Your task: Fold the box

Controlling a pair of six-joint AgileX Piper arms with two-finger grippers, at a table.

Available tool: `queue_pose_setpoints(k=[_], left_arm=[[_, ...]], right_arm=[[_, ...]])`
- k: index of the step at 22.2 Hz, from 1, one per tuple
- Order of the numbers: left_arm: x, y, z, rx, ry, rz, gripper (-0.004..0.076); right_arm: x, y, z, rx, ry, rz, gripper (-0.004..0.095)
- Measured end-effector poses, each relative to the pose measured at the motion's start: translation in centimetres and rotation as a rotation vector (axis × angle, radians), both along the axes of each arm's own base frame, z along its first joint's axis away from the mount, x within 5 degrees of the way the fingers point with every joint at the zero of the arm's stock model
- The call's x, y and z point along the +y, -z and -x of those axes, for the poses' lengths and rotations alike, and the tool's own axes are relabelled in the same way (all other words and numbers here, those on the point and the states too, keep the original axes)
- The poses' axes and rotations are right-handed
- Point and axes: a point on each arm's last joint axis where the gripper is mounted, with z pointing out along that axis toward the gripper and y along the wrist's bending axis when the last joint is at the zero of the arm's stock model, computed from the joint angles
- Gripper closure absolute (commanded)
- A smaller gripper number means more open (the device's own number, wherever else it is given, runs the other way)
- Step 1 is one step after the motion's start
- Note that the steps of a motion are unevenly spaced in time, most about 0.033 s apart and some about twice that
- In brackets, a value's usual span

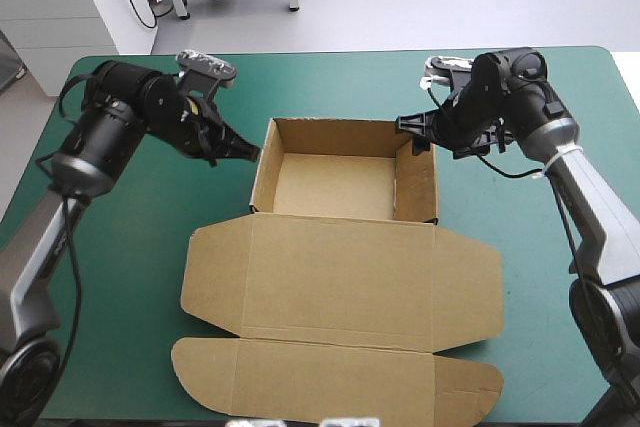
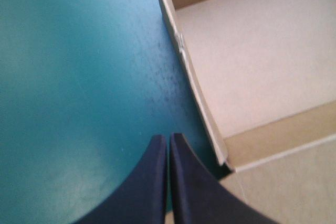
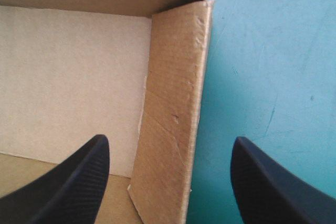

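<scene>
Box (image 1: 335, 187) sat mid-table on the teal-green cover (image 1: 120, 277) as an open tray with four walls raised. The lid (image 1: 340, 277) lay flat on the cover on the robot's side of the tray, side flaps spread. The tuck flap (image 1: 330, 377) was flat too, nearest the table's near edge.

Left gripper (image 2: 168, 137): fingers pressed together in one point, holding nothing. Its tip was well above the tray, just outside the left wall (image 1: 260, 167), toward its near end. The high view suggested contact, but the left wrist view showed a strip of cover between tip and wall, so it was not touching. Only bare cover lay ahead of the tip. The tray floor was off to one side, beyond the wall.

Right gripper (image 3: 169, 139): fingers spread wide, gripping nothing. It hung over the right wall (image 1: 418, 182) toward the tray's far right corner. The wall stood between the fingers, with one finger on the tray-floor side and the other over the bare cover outside. Neither finger met the board in the right wrist view, with a gap on both sides. The wall showed a broad inner panel, lightly creased, its top edge meeting the far wall at the corner ahead of the gripper.

The two grippers were well apart, one on each side of the tray.
</scene>
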Motion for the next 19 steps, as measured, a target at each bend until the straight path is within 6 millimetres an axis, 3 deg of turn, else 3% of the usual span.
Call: queue_pose_setpoints(k=[3,8,11,16,19], left_arm=[[1.6,0.9,3.8,0.015,-0.008,-0.004,0.0731],[4.8,1.7,11.9,-0.112,-0.011,0.057,0.0731],[5.8,2.5,14.4,-0.156,-0.012,0.071,0.0731],[7.9,5.9,19.7,-0.211,-0.021,0.101,0.0731],[8.5,7.5,20.9,-0.208,-0.023,0.101,0.0731]], right_arm=[[-0.1,2.1,0.3,0.065,0.012,0.015,0.0299],[0.1,6.2,0.4,0.1,0.046,-0.019,0.0299],[0.3,6.7,0.2,0.077,0.056,-0.042,0.0302],[0.4,7.5,-0.4,0.073,0.077,-0.052,0.0302],[0.6,8.7,-0.8,0.103,0.079,-0.045,0.0303]])
